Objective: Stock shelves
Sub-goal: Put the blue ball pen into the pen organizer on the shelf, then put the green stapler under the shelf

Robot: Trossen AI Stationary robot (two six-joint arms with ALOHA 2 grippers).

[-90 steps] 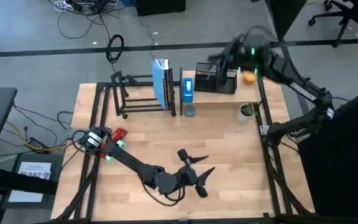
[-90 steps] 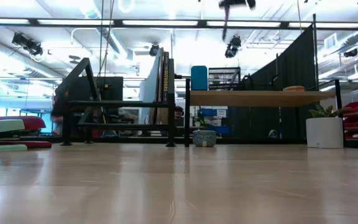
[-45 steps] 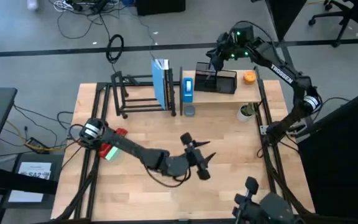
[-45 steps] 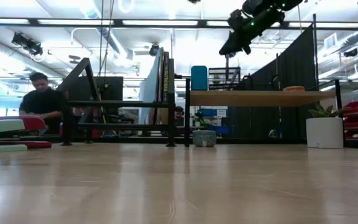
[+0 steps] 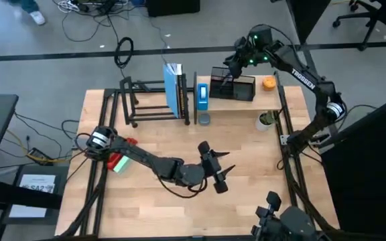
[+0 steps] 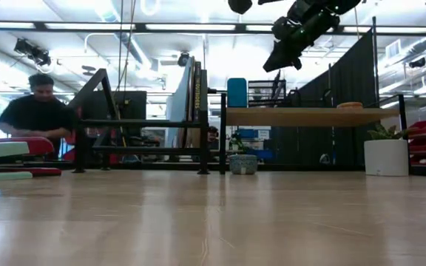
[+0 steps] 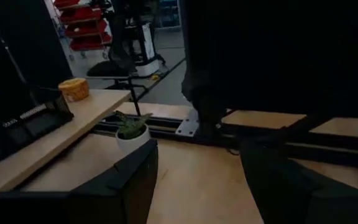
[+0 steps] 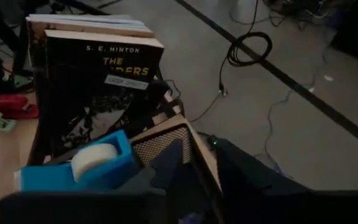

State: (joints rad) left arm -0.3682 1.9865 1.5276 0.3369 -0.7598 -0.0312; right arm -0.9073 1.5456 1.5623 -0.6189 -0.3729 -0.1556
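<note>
Right gripper (image 5: 232,61) hovers above light wood-board shelf (image 5: 236,104) at desk's far edge, fingers' gap unclear; left gripper (image 5: 218,172) nearer desk front, fingers wide, empty, pointing toward desk's right side

We see a robotics lab: a framed wooden workbench (image 5: 179,144) on grey concrete, loose cables (image 5: 124,48), ceiling strip lights (image 6: 198,27), black partition curtains (image 6: 353,89), office chairs (image 5: 370,17).
</note>
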